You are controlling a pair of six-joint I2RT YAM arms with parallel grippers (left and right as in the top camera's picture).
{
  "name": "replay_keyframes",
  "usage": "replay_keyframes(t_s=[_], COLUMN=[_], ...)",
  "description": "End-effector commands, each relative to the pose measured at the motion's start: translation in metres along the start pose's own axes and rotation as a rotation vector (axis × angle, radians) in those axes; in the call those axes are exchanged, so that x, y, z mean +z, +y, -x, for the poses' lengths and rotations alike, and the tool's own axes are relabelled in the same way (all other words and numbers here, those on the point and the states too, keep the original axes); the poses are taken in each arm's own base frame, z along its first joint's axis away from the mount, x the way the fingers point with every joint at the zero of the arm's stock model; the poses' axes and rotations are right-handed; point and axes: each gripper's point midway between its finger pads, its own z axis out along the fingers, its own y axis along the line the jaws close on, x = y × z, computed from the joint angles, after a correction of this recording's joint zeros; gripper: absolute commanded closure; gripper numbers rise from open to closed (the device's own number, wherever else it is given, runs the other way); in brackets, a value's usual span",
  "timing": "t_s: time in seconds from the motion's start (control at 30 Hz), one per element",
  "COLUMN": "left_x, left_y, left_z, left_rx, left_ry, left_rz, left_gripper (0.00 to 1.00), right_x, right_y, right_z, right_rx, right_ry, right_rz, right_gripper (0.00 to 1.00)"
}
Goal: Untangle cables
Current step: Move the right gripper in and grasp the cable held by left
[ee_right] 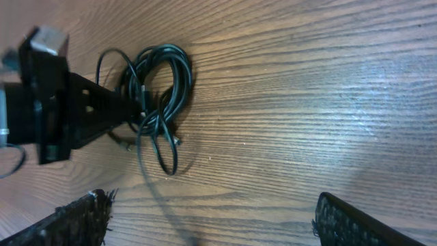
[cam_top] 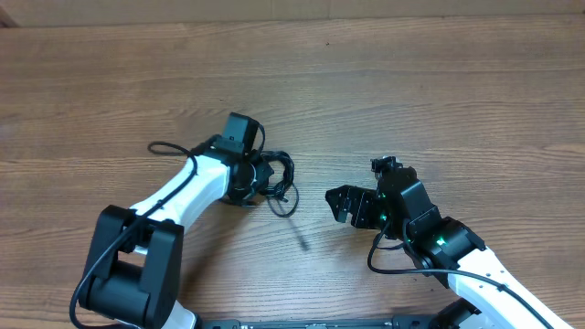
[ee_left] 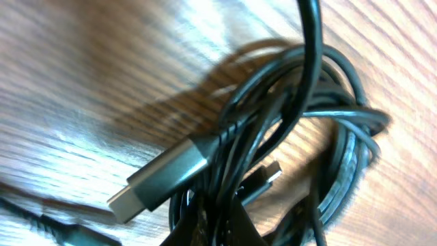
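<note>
Cables (ee_left: 304, 75) | tangled heap on table (cam_top: 411, 82) | left tool (ee_right: 131, 109) clamped on cables | right tool (cam_top: 335, 206) spread wide, nearby

Thin black cables (ee_right: 186, 72), tangled loops, silver-tipped plug (ee_left: 160, 179)

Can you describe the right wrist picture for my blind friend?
A tangle of thin black cables lies on a wooden table, pinched by the left gripper from the left. The right gripper stands wide open at the bottom, holding nothing.
</note>
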Motion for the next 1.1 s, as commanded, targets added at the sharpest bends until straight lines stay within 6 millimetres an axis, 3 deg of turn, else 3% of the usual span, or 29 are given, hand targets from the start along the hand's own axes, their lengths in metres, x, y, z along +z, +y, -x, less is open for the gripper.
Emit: replay_keyframes(t_s=[0.0,0.1,0.17,0.3,0.47,0.67,0.73,0.93,1.07], left_x=[-0.072,-0.113,-0.134,-0.140,-0.137,-0.140,-0.140,-0.142,-0.141], left_y=[-0.059,-0.081,-0.085,-0.079,-0.073,-0.077,-0.078,-0.082,-0.081], left_z=[0.011,-0.008,-0.020,-0.034,-0.034,-0.038,-0.036,-0.034,-0.036], left_rx=[0.548,0.801,0.925,1.018,1.028,1.013,0.892,0.579,0.399], left_ry=[-0.082,-0.107,-0.124,-0.090,-0.086,-0.066,-0.049,0.012,0.063], left_rz=[-0.225,-0.371,-0.436,-0.453,-0.427,-0.462,-0.461,-0.469,-0.459], left_gripper=[0.96,0.96,0.96,0.96,0.96,0.96,0.96,0.96,0.96], right_x=[-0.007,-0.010,-0.017,-0.036,-0.048,-0.043,-0.037,-0.020,0.000], right_y=[0.021,0.040,0.066,0.107,0.125,0.121,0.111,0.097,0.087], right_z=[0.009,0.004,-0.001,-0.003,-0.002,0.005,0.004,-0.009,-0.001], right_rx=[-0.019,-0.034,-0.119,-0.205,-0.242,-0.196,-0.078,-0.020,0.026], right_ry=[-0.012,0.029,0.063,0.084,0.081,0.053,0.086,0.145,0.118], right_rz=[0.081,0.184,0.326,0.553,0.657,0.615,0.556,0.473,0.411], right_gripper=[0.10,0.12,0.18,0.35,0.41,0.54,0.51,0.49,0.50])
